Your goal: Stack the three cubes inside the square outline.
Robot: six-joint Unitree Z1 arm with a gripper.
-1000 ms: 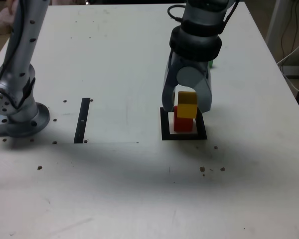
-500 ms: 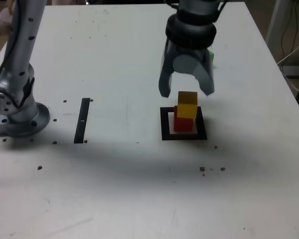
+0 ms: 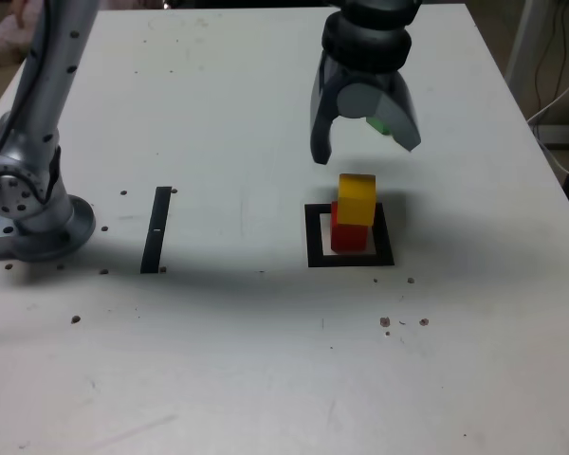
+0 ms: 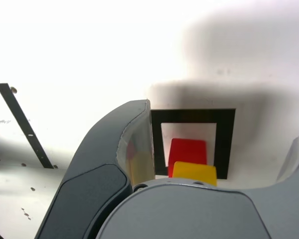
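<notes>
Yellow, solid and block-shaped, the upper cube (image 3: 357,199) sits below the open jaws in the exterior view, clear of both fingers. It rests on the red solid cube (image 3: 348,234), forming a two-cube stack. The upper cube is slightly offset toward the exterior view's right relative to the lower one.

Gripper (image 3: 365,150): grey, two curved fingers. The jaws stand wide open, with a gap broader than one cube. Nothing is held between them. Both fingertips are apart from the stack.

Square outline (image 3: 317,256): flat black frame with a white centre, located below the jaws in the exterior view. The red cube stands inside this frame, on the white centre. In the wrist view, both cubes appear between the two fingers, with the yellow cube partly covered by the grey gripper body.

Green cube (image 3: 379,125): seen through the jaw opening in the exterior view, partly hidden by the gripper. It is separate from the stack, on the far side of it from the exterior camera.

Narrow straight black strip (image 3: 156,229): lies flat on the white tabletop (image 3: 237,370), well apart from the jaws, toward the exterior view's left. Small dark spots mark the tabletop around the work area.
</notes>
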